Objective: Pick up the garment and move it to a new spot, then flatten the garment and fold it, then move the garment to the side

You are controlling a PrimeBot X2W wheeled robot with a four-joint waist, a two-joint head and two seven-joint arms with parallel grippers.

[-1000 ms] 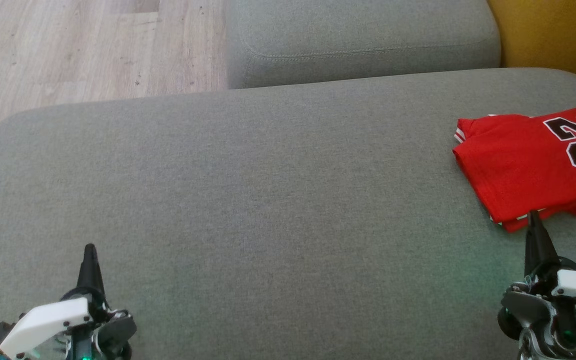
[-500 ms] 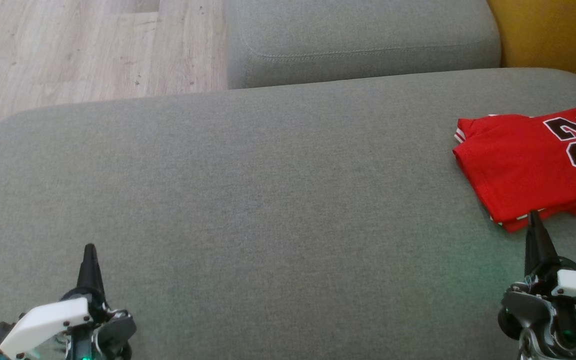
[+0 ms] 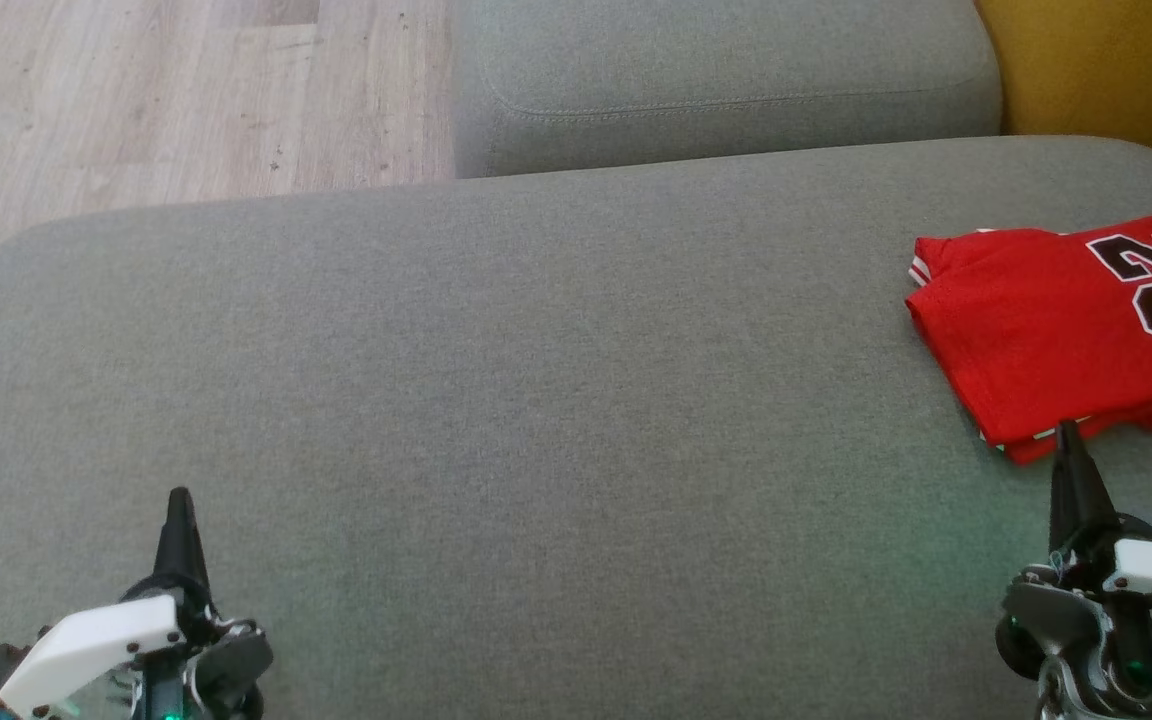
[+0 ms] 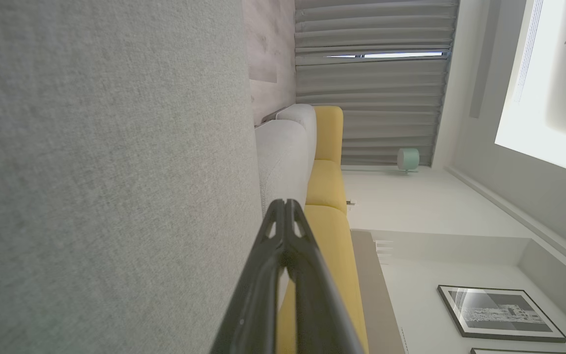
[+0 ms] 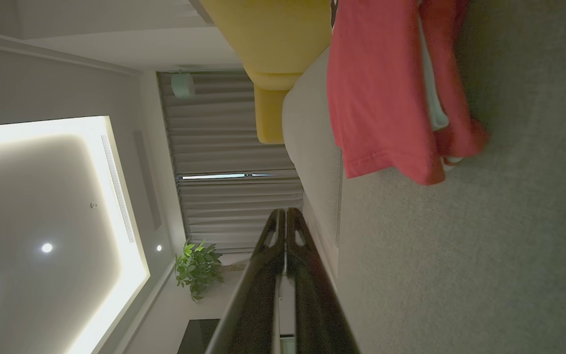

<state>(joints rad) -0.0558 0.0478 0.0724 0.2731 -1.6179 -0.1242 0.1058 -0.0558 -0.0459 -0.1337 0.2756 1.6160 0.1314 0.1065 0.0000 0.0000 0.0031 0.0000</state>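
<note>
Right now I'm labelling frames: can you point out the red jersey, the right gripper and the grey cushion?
red jersey (image 3: 1036, 330): head view, plain red cloth.
right gripper (image 3: 1068, 432): head view, closed fingertips.
grey cushion (image 3: 536, 400): head view, bare middle.

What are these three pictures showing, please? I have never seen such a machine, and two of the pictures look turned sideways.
It is a robot with two arms. The head view looks down at a grey sofa cushion. The left claw and the right claw are each a pair of dark fingers, shut and holding nothing. A folded red jersey lies at the cushion's right side. The other two pictures come from cameras on the wrists, so the room looks tilted. The right wrist view shows the jersey just ahead of its claw.
</note>
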